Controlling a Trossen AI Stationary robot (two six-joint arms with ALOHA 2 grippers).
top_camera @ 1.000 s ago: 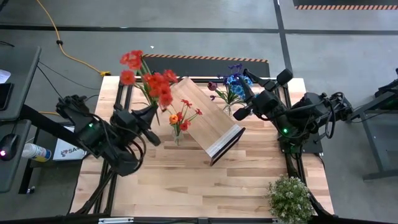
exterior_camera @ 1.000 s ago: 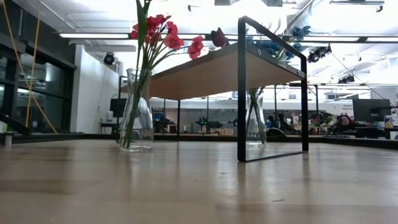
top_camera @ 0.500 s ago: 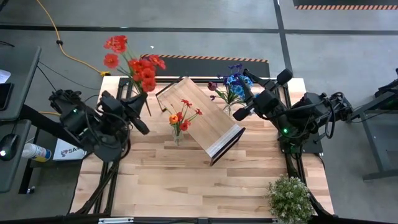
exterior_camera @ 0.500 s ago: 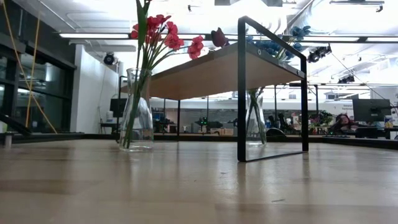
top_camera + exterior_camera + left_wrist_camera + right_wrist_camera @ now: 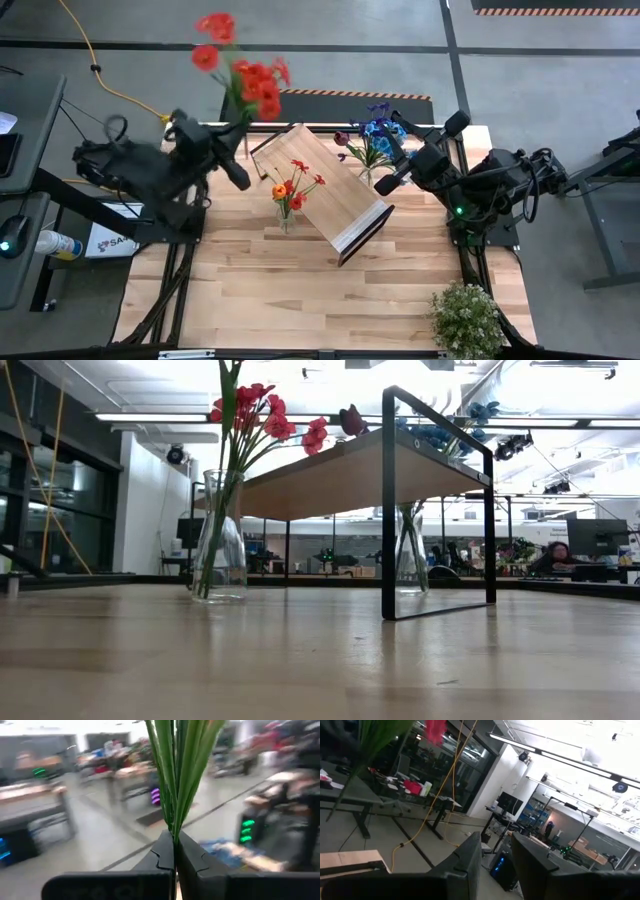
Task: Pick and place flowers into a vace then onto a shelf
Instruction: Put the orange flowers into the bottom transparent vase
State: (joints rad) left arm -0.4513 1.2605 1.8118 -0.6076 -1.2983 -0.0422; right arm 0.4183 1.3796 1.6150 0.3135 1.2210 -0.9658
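My left gripper (image 5: 240, 152) is raised over the table's far left part and shut on a bunch of red flowers (image 5: 245, 70), whose blooms reach past the far edge. In the left wrist view the green stems (image 5: 172, 780) rise from between the fingers. A glass vase of orange and red flowers (image 5: 287, 195) stands on its base at the shelf's left side. The light-wood shelf (image 5: 330, 190) stands aslant mid-table. A vase with blue and purple flowers (image 5: 372, 145) stands at its far right side. My right gripper (image 5: 392, 160) hovers open right beside those blue blooms. My left gripper pinches the bunch of green stems low down (image 5: 174, 834) between its two shut fingers (image 5: 192, 862). The stems run on along the line of the fingers. The bunch is lifted clear of the table, blooms slanting up and toward the far edge.
A bushy pale-green potted plant (image 5: 465, 318) sits at the near right corner. The low view shows the left vase (image 5: 220, 545), the shelf's dark frame (image 5: 388, 510) and the second vase (image 5: 410, 560) behind it. Bare tabletop lies near the front edge (image 5: 300, 300). A person (image 5: 555, 555) sits far off.
My left gripper has pulled back from beside the shelf toward the table's left, then risen and moved toward the far edge, tipping upward. The red bunch has gone with it, its blooms swinging from over the shelf's far corner to beyond the table's far edge.
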